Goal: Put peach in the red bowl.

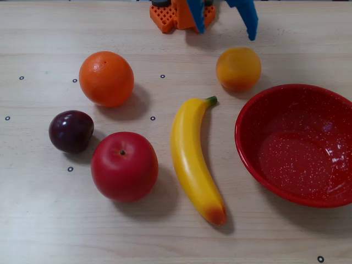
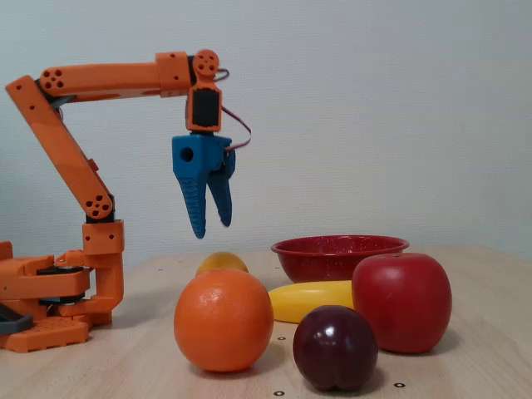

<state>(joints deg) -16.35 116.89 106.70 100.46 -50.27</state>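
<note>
1. The blue tool hangs above the counter with its jaws spread apart, holding nothing.
2. The peach sits on the counter below the tool, just beside the red bowl and apart from it.
3. A banana lies left of the bowl in the top-down fixed view.

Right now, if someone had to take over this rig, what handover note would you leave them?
Gripper: open, empty, hanging in the air above the table, pointing down, roughly over the peach in the side-on fixed view.
Peach: on the table, untouched, just beyond the red bowl's far-left rim in the top-down fixed view.
Red bowl: empty, at the right of that view.
Banana lies between the bowl and the apple; not in the way.
Done: nothing yet. Left: descend, grasp the peach, carry it over and release it in the bowl.
</note>
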